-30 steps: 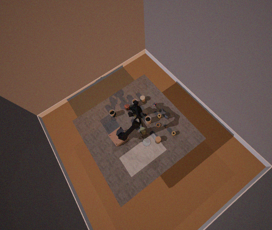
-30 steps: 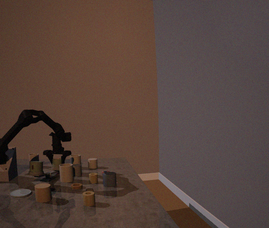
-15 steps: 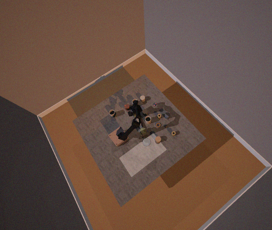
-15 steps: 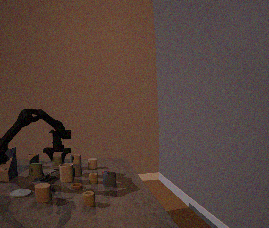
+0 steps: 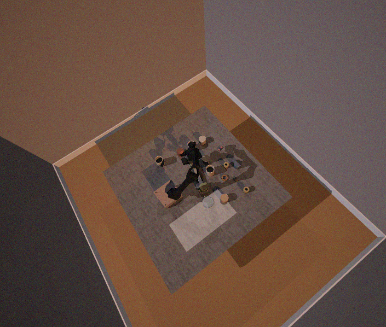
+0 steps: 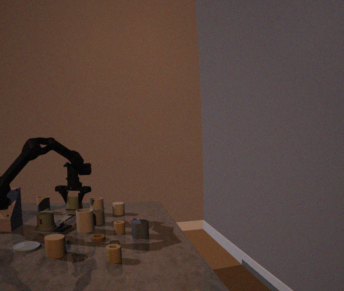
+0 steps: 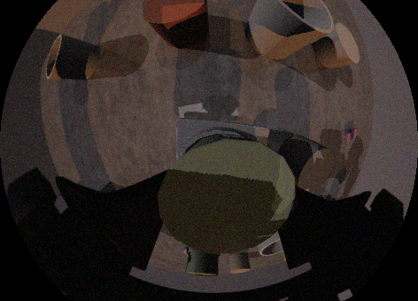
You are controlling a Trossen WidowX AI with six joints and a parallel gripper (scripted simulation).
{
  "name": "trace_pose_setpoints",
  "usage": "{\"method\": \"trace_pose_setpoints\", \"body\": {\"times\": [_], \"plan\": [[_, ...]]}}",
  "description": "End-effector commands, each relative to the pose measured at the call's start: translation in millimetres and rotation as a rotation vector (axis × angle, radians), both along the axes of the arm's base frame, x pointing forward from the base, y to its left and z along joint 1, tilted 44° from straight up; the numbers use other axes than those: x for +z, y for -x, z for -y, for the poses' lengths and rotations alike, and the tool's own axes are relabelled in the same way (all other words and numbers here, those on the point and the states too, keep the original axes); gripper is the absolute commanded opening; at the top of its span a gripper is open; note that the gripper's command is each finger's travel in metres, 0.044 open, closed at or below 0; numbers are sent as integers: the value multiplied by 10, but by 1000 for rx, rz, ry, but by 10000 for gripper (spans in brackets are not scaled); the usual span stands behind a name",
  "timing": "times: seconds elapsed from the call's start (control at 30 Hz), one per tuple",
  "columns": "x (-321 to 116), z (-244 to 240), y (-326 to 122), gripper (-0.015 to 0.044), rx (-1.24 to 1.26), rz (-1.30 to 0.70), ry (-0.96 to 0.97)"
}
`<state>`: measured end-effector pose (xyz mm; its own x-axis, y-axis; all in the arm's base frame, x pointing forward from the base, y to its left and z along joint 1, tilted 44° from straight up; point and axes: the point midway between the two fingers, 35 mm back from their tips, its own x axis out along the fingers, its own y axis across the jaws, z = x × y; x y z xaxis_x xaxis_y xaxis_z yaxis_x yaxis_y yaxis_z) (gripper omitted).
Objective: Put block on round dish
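Observation:
My gripper (image 5: pixel 193 163) (image 6: pixel 72 201) (image 7: pixel 222 176) points down and is shut on the far olive cup (image 6: pixel 72 203) (image 7: pixel 226 196), with a finger on either side. The near olive cup (image 5: pixel 203 187) (image 6: pixel 45 220) stands on the other end of the balance (image 6: pixel 62 228). That end sits low in the exterior view, and the held cup is higher. Whether the held cup's rim is off its pan I cannot tell. No block shows. The round dish (image 5: pixel 207 201) (image 6: pixel 26 246) is pale, with no cup above it.
A tall tan cup (image 5: pixel 210 170) (image 6: pixel 85 220) stands beside the balance. A tan cylinder (image 5: pixel 224 199) (image 6: pixel 55 246) stands by the dish. An orange-red cup (image 5: pixel 180 151) (image 7: pixel 177 10) and a pale cup (image 7: pixel 283 27) stand beyond the gripper. Several small yellow rings stand right.

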<state>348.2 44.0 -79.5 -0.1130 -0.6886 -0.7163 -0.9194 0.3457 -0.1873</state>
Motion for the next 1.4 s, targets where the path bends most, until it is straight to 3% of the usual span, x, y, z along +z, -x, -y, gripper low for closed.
{"method": "trace_pose_setpoints", "body": {"times": [0.0,1.37], "plan": [[41,-102,-56,0,3,21,-17],[429,-459,-85,0,3,20,-18]]}}
